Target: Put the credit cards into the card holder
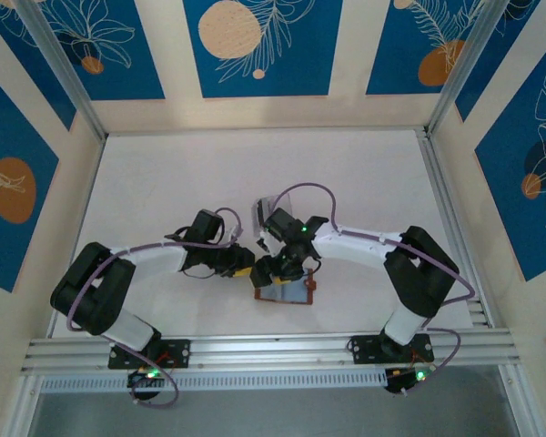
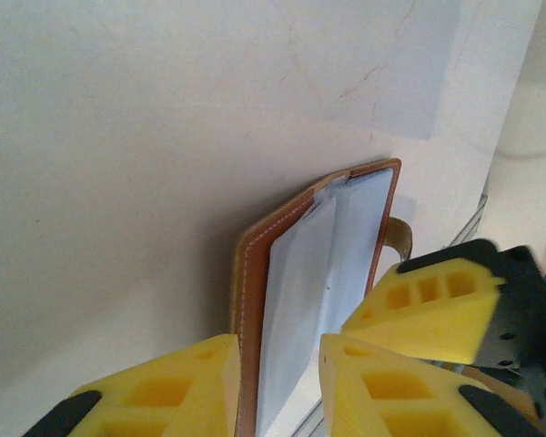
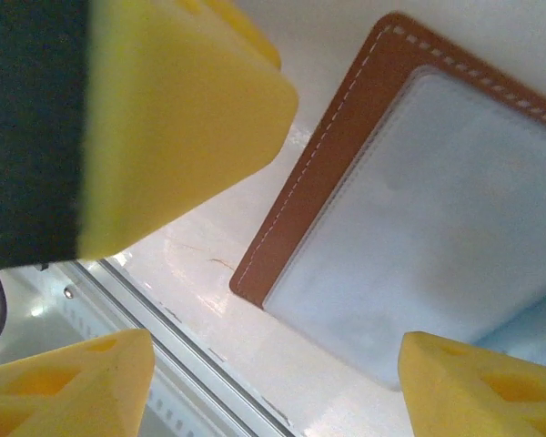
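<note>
1. The card holder (image 1: 285, 291) lies open on the white table (image 1: 255, 173), near the front edge and between the two arms; stitched brown leather frames its bluish-grey inner pockets.
2. The left gripper (image 2: 278, 364) reaches it from the left side; its yellow fingers (image 2: 164, 391) stand close together; the holder's brown edge and one pale pocket leaf fill the gap, but the claw is still part open and holds nothing.
3. The right gripper (image 3: 278, 350) hovers just above the open pocket face; its fingers (image 3: 473, 382) are spread wide and grip nothing.
4. In the left wrist view, a yellow finger of the right arm sits just beside the snap tab (image 2: 400, 238).
5. Whether a credit card lies under the pale pocket face, I cannot tell; the surface is smooth and blurred.
</note>
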### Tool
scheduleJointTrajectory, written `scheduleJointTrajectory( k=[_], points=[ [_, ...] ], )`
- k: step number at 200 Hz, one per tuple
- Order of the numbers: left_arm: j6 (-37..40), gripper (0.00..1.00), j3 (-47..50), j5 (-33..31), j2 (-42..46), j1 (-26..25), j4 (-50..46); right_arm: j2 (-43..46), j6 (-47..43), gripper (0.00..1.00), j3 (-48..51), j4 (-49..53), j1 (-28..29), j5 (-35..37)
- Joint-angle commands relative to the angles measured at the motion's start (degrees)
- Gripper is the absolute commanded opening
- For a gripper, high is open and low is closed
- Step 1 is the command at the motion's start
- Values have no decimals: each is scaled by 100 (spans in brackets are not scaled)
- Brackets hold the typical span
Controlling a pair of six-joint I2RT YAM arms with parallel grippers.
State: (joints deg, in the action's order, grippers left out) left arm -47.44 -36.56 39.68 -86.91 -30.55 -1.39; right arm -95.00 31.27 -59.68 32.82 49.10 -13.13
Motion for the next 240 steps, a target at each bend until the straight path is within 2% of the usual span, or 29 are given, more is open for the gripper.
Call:
scheduleJointTrajectory(
  k=[1,46,65,98,124,145,196,240],
  points=[
    [121,29,-157,154,-1,-5,-168,140,-178,72,-75,319,-103,-155],
    [185,28,-262,107,53,11,-319,399,-226,72,-142,412,-376,-74],
    [285,28,-406,4,147,103,-536,508,-297,71,-402,577,-722,44],
    [320,25,-704,-104,201,357,-725,364,-476,63,-1155,1058,-1412,585],
    [218,23,-1032,-109,72,570,-637,-76,-618,57,-1843,1257,-1849,706],
    [277,22,-1507,-114,-266,683,-733,-630,-831,50,-2509,1395,-1948,750],
    [390,20,-2546,-48,-1243,882,-875,-1862,-1109,51,-3803,1767,-1937,937],
    [428,21,-3099,81,-1958,972,-873,-2442,-1178,53,-4312,1890,-1914,1089]
  ],
)
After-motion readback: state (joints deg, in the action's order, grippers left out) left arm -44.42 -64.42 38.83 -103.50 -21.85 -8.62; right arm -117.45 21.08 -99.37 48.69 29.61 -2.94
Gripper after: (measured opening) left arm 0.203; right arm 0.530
